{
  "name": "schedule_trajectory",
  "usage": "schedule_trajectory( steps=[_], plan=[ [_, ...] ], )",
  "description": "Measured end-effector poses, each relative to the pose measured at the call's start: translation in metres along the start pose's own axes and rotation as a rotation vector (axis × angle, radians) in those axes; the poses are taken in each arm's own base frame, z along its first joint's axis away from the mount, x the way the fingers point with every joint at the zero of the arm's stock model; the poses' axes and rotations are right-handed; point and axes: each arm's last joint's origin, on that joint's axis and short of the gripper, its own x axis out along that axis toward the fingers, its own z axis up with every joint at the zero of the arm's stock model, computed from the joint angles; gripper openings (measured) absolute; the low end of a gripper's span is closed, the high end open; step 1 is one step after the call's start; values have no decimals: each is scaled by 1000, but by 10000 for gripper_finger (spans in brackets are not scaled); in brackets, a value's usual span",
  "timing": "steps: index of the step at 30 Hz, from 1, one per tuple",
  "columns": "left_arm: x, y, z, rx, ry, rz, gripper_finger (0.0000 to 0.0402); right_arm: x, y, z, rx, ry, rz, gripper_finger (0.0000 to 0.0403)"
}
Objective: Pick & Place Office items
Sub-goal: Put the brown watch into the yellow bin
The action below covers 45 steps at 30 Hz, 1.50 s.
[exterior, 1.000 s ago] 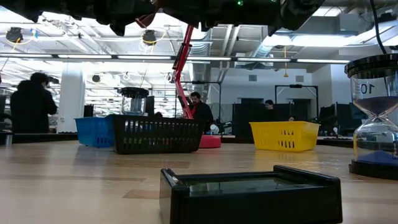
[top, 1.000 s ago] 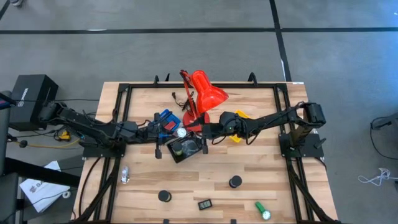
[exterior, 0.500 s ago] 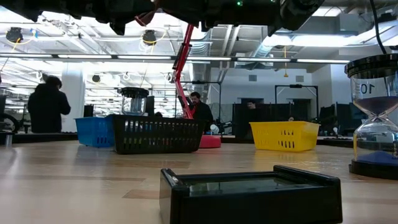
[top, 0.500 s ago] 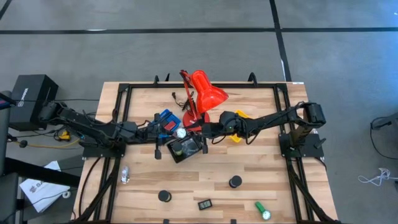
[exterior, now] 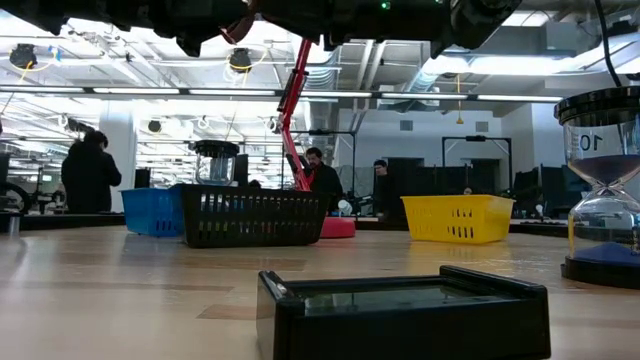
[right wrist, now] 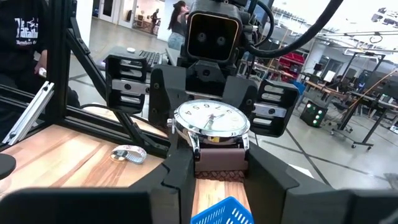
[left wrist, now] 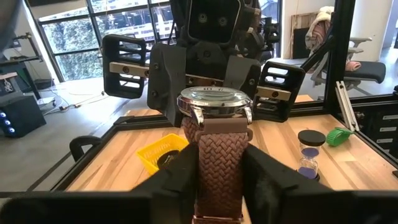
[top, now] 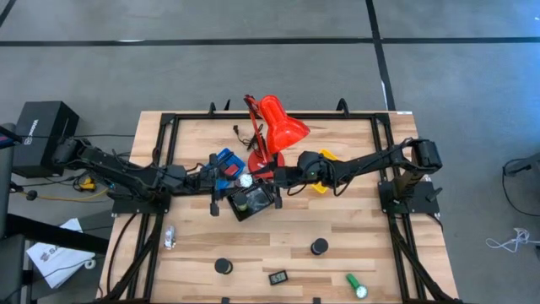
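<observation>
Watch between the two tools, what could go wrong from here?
1. The watch hangs between the left tool and the right tool, by the black tray's edge. If one lets go while the other's hold is loose, it may drop outside the tray.
2. The red lamp stands close behind both arms; pulling apart could clip it.

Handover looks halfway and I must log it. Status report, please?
Right gripper shut on wristwatch, left gripper at its strap. Both meet above black tray. Red lamp close beside.
</observation>
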Motion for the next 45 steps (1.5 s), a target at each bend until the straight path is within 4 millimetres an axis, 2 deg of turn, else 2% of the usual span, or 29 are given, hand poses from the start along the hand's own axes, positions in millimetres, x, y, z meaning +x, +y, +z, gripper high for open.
schedule_trajectory(
  steps=[4,9,15,22,26,32,38,45],
  plan=[
    [0,0,0,0,1,0,142,0,1,-1,1,13,5,105],
    [0,0,0,-16,2,0,169,0,2,-5,3,51,16,104],
    [0,0,0,-26,1,0,177,-3,2,-12,-4,171,-45,104],
    [0,0,0,-44,3,1,177,-16,-2,8,-32,214,-91,104],
    [0,0,0,-44,5,2,177,-31,-4,18,-42,310,-112,104],
    [0,0,0,-44,5,3,172,-57,1,21,17,534,-126,104],
    [0,0,0,-45,2,7,172,-77,8,14,76,743,-189,104],
    [0,0,0,-45,2,7,168,-104,10,5,85,987,-341,104]
  ],
)
